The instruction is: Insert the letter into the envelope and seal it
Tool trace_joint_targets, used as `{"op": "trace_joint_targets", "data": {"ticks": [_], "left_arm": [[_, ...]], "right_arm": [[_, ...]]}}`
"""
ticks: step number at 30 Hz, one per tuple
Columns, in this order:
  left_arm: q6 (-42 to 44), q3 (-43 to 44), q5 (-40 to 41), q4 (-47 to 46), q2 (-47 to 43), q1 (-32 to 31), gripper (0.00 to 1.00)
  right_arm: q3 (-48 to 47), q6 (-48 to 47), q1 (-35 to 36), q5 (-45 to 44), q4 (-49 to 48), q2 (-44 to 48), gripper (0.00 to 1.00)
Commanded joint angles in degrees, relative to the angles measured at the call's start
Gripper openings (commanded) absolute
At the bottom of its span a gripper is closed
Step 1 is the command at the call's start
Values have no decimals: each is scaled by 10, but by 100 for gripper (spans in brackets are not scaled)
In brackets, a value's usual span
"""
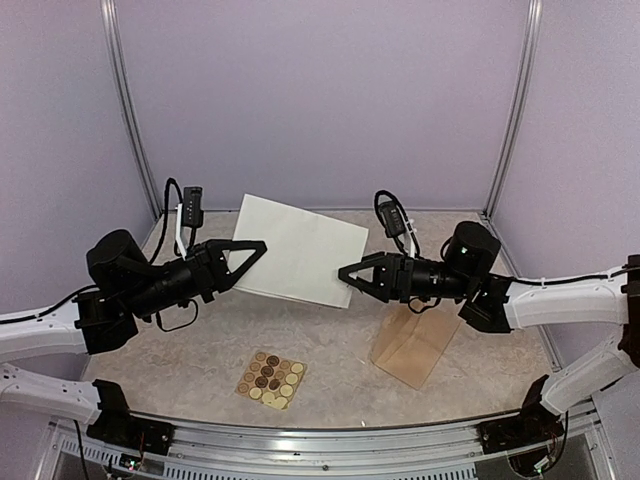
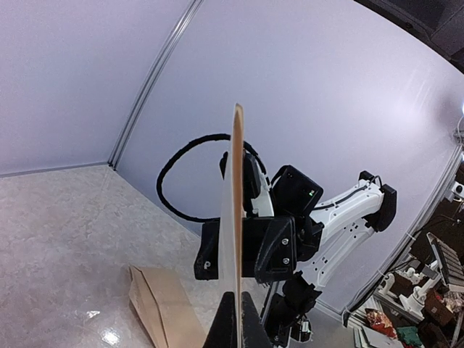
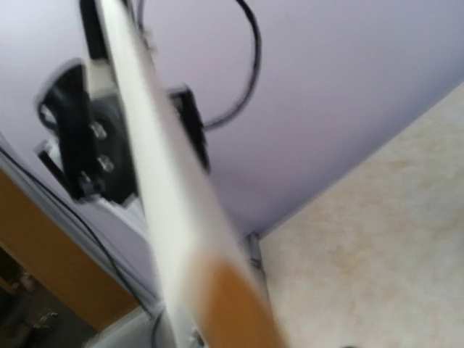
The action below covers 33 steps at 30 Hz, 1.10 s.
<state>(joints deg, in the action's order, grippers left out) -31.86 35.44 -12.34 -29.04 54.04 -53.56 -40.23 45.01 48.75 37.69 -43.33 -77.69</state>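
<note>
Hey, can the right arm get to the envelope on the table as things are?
Probably yes: the envelope lies uncovered just beneath that arm, though the right gripper is up at the letter's edge.

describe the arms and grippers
The left arm and right arm have white links with black joints and wrists. The left gripper and right gripper are black, with two tapered fingers; a black cable loops to a camera at each wrist.

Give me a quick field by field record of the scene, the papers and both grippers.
letter: white side toward the top camera, spanning the gap between the grippers
left gripper: shut on the letter's left edge
right gripper: at the letter's right edge, jaws unclear
envelope: flat on the table, right side
sticker sheet: flat, near front centre
</note>
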Motion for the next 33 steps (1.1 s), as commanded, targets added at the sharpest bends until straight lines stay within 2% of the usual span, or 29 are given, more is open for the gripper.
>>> {"op": "trace_joint_targets", "data": {"ticks": [1,2,4,5,6,8,11,15,21,26,29,33], "left_arm": [[0,-6,10,-4,1,1,0],[1,-7,10,-2,2,1,0],[2,-5,9,5,4,1,0],[5,-2,8,16,6,1,0],[7,1,9,28,7,1,2],[15,11,18,54,7,2,15],[25,19,29,82,-1,4,22],[30,27,17,106,-1,13,22],[28,34,2,120,16,20,20],[27,34,4,121,16,22,31],[24,30,9,121,14,22,26],[22,29,14,125,20,22,0]], "right_arm": [[-9,37,5,-9,-92,-9,41],[-7,41,5,-11,-101,-10,34],[-6,44,5,-22,-105,-8,3],[-8,40,5,-30,-87,-5,0],[-11,29,5,-40,-64,-1,0],[-22,-1,5,-51,-3,8,0],[-43,-49,4,-63,95,24,0],[-90,-115,4,-77,239,34,0],[-128,-170,4,-85,337,35,0],[-138,-180,4,-97,367,35,0],[-142,-185,3,-107,380,36,0],[-148,-186,4,-118,390,36,0]]}}
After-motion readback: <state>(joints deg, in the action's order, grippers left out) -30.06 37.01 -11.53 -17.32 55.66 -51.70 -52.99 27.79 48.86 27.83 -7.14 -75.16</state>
